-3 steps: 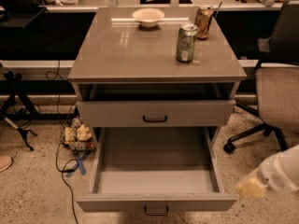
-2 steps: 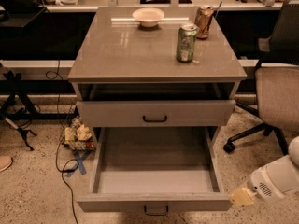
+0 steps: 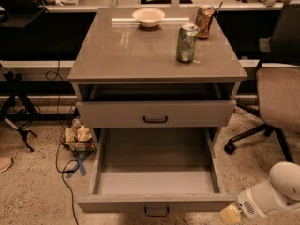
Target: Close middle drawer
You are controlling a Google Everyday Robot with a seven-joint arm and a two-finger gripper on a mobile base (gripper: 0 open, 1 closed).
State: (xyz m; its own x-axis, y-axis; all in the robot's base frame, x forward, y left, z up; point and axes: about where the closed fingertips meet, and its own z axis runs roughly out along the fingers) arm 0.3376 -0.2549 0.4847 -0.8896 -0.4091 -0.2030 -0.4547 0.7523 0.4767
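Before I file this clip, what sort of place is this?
Probably an office or lab: office chair, long desks behind the cabinet, floor cables. The gripper is lower right, beside the open middle drawer.

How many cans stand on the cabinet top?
2. A green can stands on the right side of the top; a brown can stands behind it, near the back right corner. None looks hidden. The gripper is low, by the right front corner of the middle drawer.
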